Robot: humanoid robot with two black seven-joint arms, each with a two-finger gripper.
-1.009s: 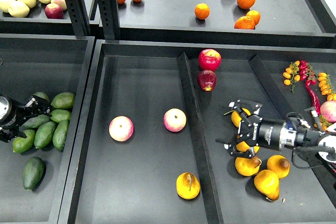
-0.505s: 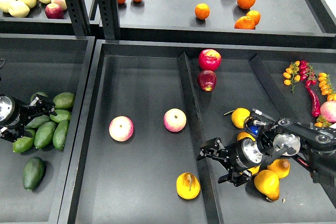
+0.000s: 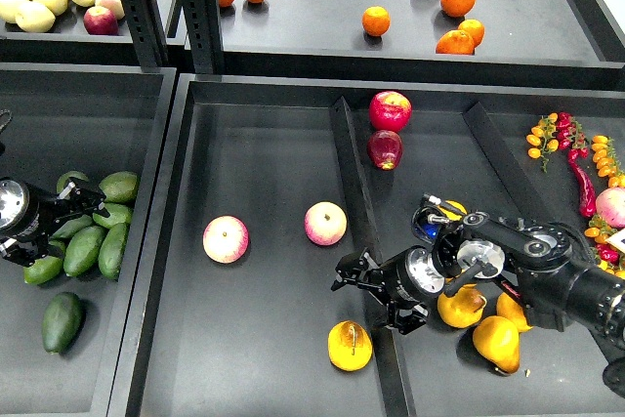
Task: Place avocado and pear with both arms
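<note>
Pear (image 3: 350, 345), golden-yellow with an orange-brown blotch, lies alone near the front edge of the middle tray (image 3: 195, 339), close beside the divider (image 3: 356, 202) that bounds the tray on its right. The right gripper (image 3: 374, 292) hangs just above and slightly right of it, over the divider, its two fingers spread apart and holding nothing; the pear lies down and a little left of the fingertips, so the right arm is plainly the nearer one. The pear's long axis cannot be told from this view.

The avocado (image 3: 62, 321), dark green and matte, lies by itself near the front of the left tray (image 3: 20, 144), long axis running roughly front to back and tilted slightly right. The left gripper (image 3: 86, 201) sits behind it, over a pile of lighter green avocados (image 3: 96, 231); its fingers are spread apart.

Contents: the middle tray also holds two pink apples (image 3: 226, 239); the right compartment holds two red apples (image 3: 389, 110) toward the back and plainer yellow-orange pears (image 3: 496, 341) under the right arm. Oranges (image 3: 376, 20) lie on the back shelf.
</note>
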